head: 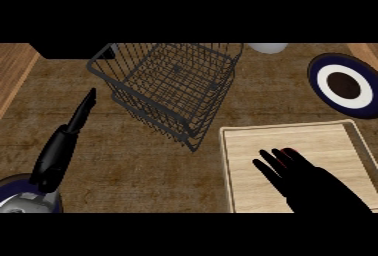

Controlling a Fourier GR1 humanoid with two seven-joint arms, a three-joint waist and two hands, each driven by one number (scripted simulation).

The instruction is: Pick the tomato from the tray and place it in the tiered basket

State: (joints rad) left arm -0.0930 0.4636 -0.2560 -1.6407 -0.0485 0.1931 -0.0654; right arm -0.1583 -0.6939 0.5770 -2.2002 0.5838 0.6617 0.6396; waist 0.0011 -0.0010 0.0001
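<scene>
One tomato point(289, 150), and I see only a red sliver of it at the fingertips of my right hand point(310, 182), which curls over it on the single wooden tray point(295, 136). One wire tiered basket point(173, 80) stands up-left on the surface point(148, 160). One blue-rimmed plate point(342, 85) sits far right. My left hand point(55, 155) rests open.
</scene>
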